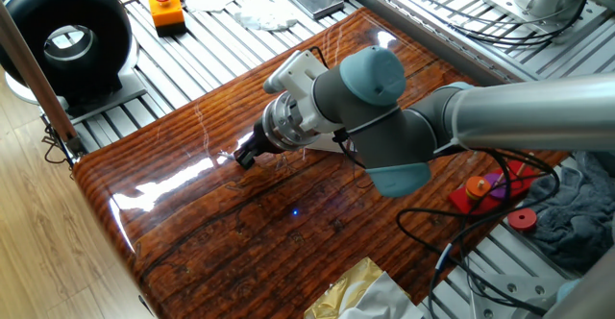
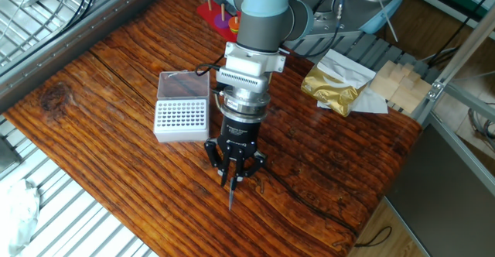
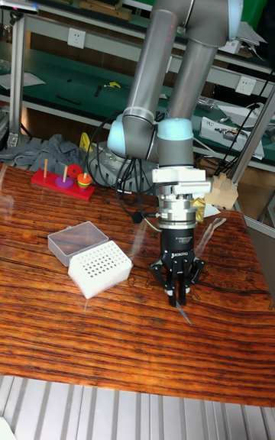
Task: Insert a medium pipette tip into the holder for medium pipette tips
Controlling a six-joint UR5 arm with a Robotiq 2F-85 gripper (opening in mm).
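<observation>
My gripper (image 2: 234, 176) slants down at the wooden table, a little to the right of the holder (image 2: 182, 118). Its fingers are shut on the upper end of the medium pipette tip (image 2: 230, 197), a thin grey sliver whose lower end reaches the table top. In the tall fixed view the medium pipette tip (image 3: 183, 312) slants down to the right below the gripper (image 3: 177, 295). The holder (image 3: 99, 268) is a white block with a grid of holes, its clear lid (image 3: 76, 240) open behind it. In one fixed view the gripper (image 1: 246, 156) shows, while the arm hides the holder.
A gold foil bag (image 2: 334, 90) and wooden blocks (image 2: 398, 83) lie at the table's right end. A red ring-stacking toy (image 3: 65, 179) stands at the back left. Black cables (image 1: 452, 223) hang off the table's side. The table edge (image 2: 124, 234) runs some way in front of the gripper.
</observation>
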